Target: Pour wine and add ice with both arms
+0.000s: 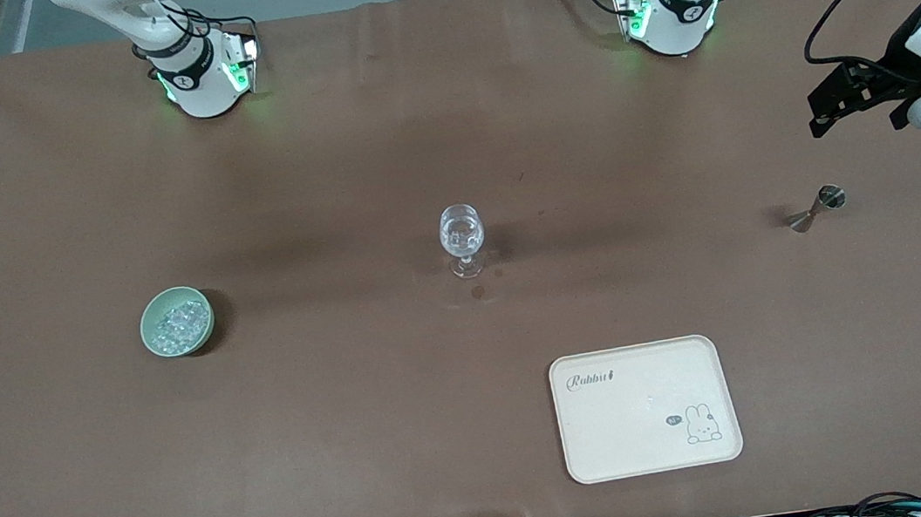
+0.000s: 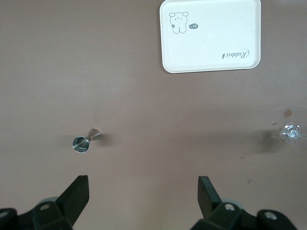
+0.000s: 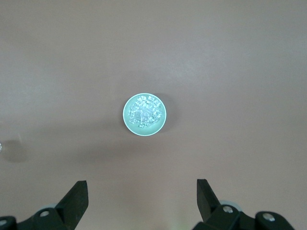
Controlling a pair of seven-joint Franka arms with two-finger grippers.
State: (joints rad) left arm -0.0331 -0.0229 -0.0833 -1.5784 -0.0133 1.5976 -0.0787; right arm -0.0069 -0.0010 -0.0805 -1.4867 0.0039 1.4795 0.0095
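While both arms wait high over the brown tabletop (image 1: 374,410), each claw, left (image 2: 144,196) and right (image 3: 142,199), spread wide and empty, the ice (image 1: 178,323) fills a green bowl (image 1: 156,341) toward the right arm's end, well apart from the stemmed glass (image 1: 462,239).

You see a brown surface (image 1: 356,412), a light green bowl (image 1: 148,315) of clear, shiny ice (image 1: 179,325), a clear glass (image 1: 461,236), a silver cup (image 1: 816,208), and a cream tray (image 1: 620,414) with a bunny picture.

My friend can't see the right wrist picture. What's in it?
A small green bowl full of ice sits on a brown table. The right hand hangs above it, its two black fingers wide open.
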